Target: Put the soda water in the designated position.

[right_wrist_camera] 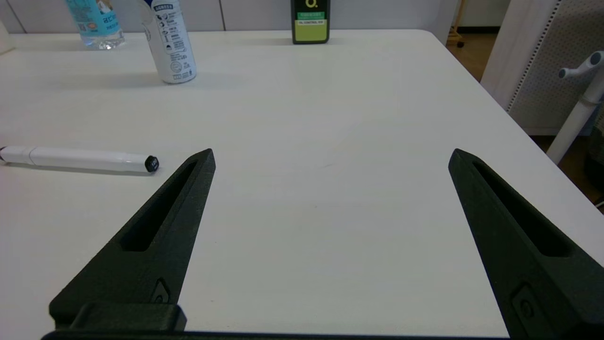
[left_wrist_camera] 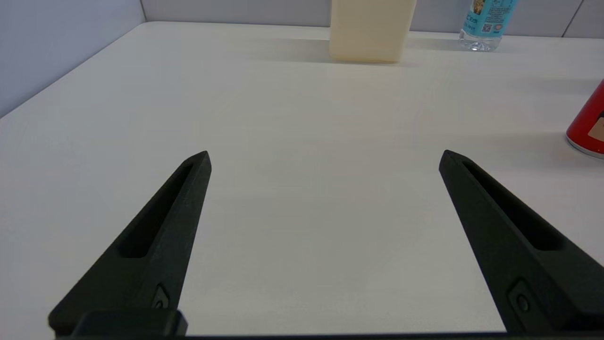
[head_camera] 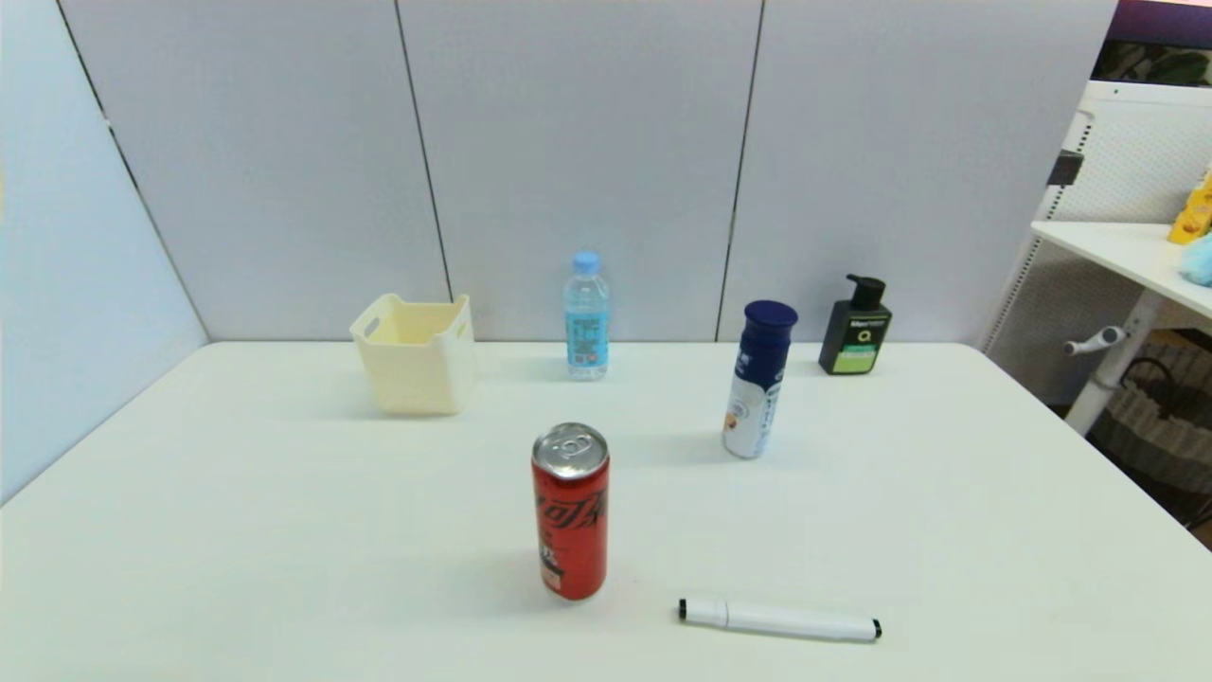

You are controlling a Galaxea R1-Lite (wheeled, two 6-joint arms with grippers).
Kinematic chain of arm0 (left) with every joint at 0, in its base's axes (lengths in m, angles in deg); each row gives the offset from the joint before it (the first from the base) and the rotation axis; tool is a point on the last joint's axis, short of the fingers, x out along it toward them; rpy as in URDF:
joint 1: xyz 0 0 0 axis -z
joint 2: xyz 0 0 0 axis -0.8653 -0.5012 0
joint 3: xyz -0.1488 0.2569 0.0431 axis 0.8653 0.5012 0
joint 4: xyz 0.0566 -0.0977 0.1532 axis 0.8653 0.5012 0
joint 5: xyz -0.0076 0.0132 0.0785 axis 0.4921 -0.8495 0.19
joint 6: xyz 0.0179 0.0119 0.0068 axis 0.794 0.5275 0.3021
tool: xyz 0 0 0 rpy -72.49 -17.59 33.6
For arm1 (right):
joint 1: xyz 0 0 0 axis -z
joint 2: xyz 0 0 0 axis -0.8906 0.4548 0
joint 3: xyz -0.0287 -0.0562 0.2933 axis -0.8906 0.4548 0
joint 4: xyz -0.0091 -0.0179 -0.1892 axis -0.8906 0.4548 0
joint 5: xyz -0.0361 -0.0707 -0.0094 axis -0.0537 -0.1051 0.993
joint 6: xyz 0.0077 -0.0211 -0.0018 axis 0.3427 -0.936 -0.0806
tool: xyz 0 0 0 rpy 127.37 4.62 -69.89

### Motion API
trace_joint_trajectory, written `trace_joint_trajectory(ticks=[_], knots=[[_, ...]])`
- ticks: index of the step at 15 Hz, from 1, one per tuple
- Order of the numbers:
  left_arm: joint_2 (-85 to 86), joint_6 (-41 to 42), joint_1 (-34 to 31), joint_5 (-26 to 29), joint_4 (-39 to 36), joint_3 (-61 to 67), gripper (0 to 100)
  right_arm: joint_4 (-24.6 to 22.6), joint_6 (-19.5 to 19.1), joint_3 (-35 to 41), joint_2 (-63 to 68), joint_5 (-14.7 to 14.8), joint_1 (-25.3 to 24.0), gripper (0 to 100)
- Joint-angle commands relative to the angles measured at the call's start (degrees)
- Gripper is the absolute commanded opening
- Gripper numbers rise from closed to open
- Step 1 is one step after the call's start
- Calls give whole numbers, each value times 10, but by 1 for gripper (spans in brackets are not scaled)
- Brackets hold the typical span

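Note:
The soda water (head_camera: 586, 317), a small clear bottle with a light blue cap and blue label, stands upright at the back of the table near the wall; its base also shows in the left wrist view (left_wrist_camera: 486, 26) and the right wrist view (right_wrist_camera: 94, 26). Neither arm appears in the head view. My left gripper (left_wrist_camera: 324, 158) hovers open over bare tabletop at the near left, far from the bottle. Over bare tabletop at the near right, my right gripper (right_wrist_camera: 331, 157) is open too, holding nothing.
A cream basket (head_camera: 417, 353) sits left of the bottle. A red can (head_camera: 570, 511) stands in the middle front, a dark-blue-capped white bottle (head_camera: 757, 379) right of centre, a black pump bottle (head_camera: 856, 327) at the back right, and a white marker (head_camera: 778, 620) lies near the front edge.

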Motion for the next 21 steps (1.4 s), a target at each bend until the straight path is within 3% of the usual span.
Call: trace_joint_trajectory(ticks=[1,21], knots=[[0,0,0,0,0,0,100,0,0,0,1,0,0,100],[-56,-2,-3,-4,-12,-11,100,0,0,0,1,0,0,100]])
